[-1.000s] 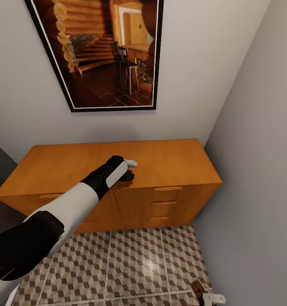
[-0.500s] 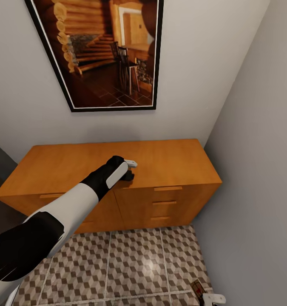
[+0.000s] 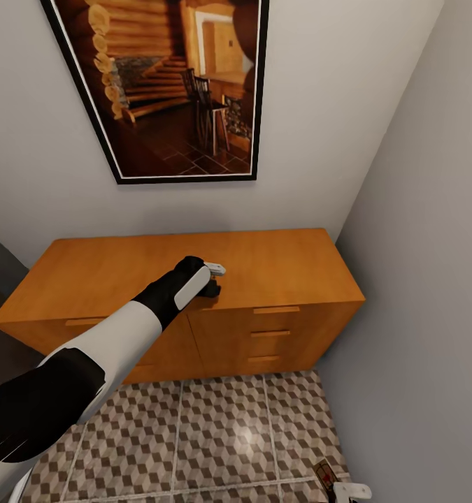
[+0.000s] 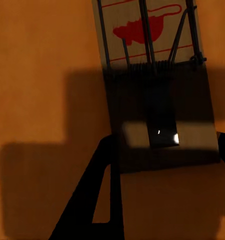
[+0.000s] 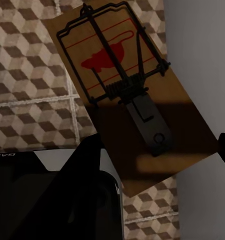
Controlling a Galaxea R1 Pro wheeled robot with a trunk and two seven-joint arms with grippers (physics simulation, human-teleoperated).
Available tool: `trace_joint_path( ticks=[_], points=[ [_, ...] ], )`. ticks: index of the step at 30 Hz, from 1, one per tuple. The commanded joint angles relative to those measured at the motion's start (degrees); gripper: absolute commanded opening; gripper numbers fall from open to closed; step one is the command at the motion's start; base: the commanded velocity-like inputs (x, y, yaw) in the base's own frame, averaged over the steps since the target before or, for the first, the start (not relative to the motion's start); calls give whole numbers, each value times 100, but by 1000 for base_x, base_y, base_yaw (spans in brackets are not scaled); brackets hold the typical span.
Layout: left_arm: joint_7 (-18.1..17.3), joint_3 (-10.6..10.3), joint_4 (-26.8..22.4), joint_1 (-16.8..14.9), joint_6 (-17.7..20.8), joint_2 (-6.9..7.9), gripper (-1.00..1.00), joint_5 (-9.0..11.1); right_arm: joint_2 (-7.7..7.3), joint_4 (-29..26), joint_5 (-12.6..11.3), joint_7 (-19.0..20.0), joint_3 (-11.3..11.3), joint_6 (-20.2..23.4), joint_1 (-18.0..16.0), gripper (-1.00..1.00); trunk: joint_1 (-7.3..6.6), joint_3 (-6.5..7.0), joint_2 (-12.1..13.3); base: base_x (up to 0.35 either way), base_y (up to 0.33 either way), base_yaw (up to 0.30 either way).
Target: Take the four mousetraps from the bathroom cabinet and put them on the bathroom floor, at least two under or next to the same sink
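Observation:
My left arm reaches over the orange-brown cabinet [image 3: 284,265], and my left gripper [image 3: 213,279] hangs down at the front edge of its top. In the left wrist view a mousetrap [image 4: 147,55] with a red mouse print lies flat on the cabinet top. The left gripper [image 4: 165,145] has its dark fingers [image 4: 105,200] against both long edges of the trap's near end. My right gripper [image 3: 347,492] is low by the right wall, shut on a second mousetrap [image 3: 324,474]. The right wrist view shows that mousetrap [image 5: 117,75] held tilted above the bathroom floor [image 5: 22,60].
A large framed picture [image 3: 173,84] hangs on the wall above the cabinet. A grey wall [image 3: 431,279] closes the right side, meeting the cabinet's right end. Cube-patterned floor tiles [image 3: 222,433] stretch in front of the drawer fronts.

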Motion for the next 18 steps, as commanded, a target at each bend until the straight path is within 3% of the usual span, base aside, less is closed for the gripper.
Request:
trace_joint_path(
  ticks=[1,4,11,18],
  points=[
    [36,-22,208,-2,-31,3,-100,214,1,6,-62,-3,49,-22,-4,-100,5,-10,-6,0,0,0],
    [49,-6,34,-2,-26,0,-100,214,3,6,-62,-4,49,-22,-3,-100,5,-10,-6,0,0,0],
    [87,18,-1176,-2,140,28,-100,205,4,6,-62,-2,49,-22,-4,-100,5,-10,-6,0,0,0],
    [90,36,-1562,-2,375,43,-100,197,4,6,-62,-2,49,-22,-4,-100,5,-10,-6,0,0,0]
  ],
)
